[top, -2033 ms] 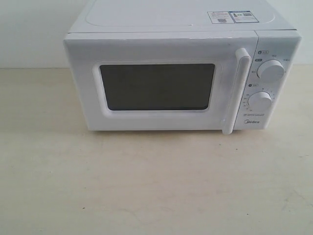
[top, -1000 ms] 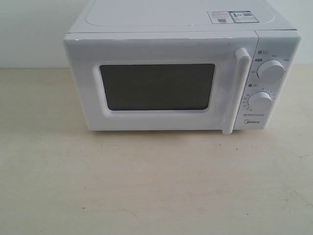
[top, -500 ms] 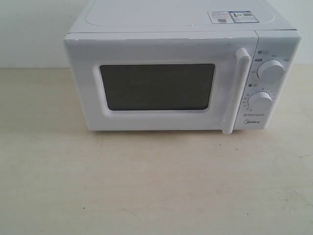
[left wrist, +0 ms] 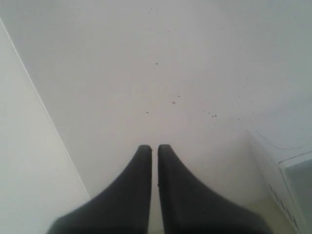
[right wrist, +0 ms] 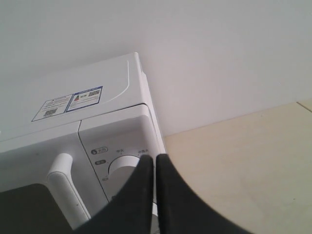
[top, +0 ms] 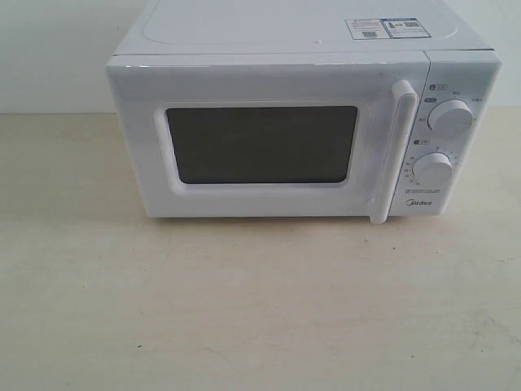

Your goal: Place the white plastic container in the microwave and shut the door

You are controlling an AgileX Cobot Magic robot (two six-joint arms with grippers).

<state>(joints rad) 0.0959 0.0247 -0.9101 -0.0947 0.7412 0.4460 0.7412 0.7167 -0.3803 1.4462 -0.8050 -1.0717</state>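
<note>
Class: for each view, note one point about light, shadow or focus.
Exterior view: soft even light, faint shadow under the microwave, no glare on its window. Left wrist view: left gripper blurred against a pale wall. Right wrist view: right gripper blurred, label unreadable.

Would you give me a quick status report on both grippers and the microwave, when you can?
Left gripper shut, empty. Right gripper shut, empty, facing the microwave. Door closed, container not in sight. Nothing in front of the door.
</note>
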